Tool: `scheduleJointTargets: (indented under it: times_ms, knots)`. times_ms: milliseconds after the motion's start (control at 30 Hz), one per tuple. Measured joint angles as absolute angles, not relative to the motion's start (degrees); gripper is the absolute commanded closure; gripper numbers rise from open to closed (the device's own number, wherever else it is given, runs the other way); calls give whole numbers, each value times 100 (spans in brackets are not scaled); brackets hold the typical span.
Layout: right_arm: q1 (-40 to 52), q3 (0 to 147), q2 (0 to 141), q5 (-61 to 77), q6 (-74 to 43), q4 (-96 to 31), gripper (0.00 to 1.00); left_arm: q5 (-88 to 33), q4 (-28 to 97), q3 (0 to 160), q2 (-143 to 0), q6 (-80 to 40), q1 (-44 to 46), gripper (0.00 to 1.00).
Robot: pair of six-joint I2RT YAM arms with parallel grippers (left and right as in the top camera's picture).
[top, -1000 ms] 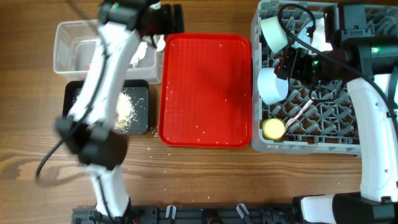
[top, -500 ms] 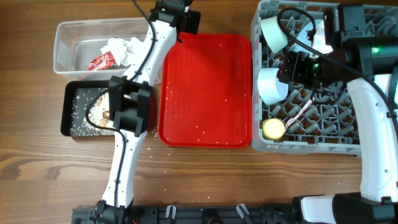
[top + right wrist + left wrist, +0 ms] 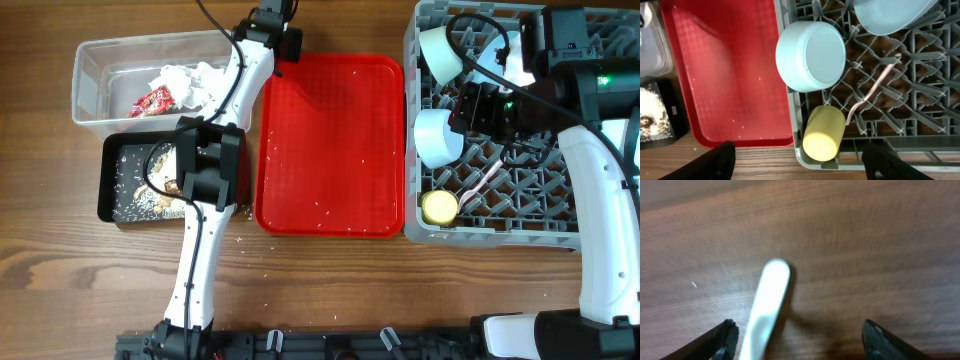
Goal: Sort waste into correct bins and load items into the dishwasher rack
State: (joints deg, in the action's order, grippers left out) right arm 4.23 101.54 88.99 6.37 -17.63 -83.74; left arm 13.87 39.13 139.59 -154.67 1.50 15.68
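Overhead, the left gripper (image 3: 276,22) has swung away from the bins to the table beyond the flat red serving tray (image 3: 330,200). The clear plastic rectangular tub (image 3: 82,80), nudged leftward since, holds the red-and-white crinkly snack wrapper (image 3: 155,100) and crumpled white tissue (image 3: 185,78). The shallow black rectangular tray (image 3: 112,180) holds the brownish-white food scraps (image 3: 150,200), so the waste looks sorted.

In the left wrist view, the jaws are spread astride a white plastic utensil (image 3: 767,305), probably the spoon, lying on the wooden table (image 3: 865,255) ungrasped.

In the right wrist view, the right gripper (image 3: 797,160), unmoved, hangs spread and empty over the large grey plastic dishwasher rack (image 3: 930,100). This already carries the pale blue bowl (image 3: 811,56), small yellow cup (image 3: 823,132) and white plastic fork (image 3: 872,90).
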Motion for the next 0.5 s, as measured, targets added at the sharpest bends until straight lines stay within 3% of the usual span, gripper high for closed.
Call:
scheduleJointTargets:
  times_ms: [267, 500]
  knots:
    - [423, 10154, 8899, 569, -1763, -8374, 16, 1385, 3981, 13979, -15474, 16, 1562, 33]
    - [423, 10154, 8899, 548, -1763, -8370, 17, 1385, 3983, 13979, -15474, -217, 1431, 32]
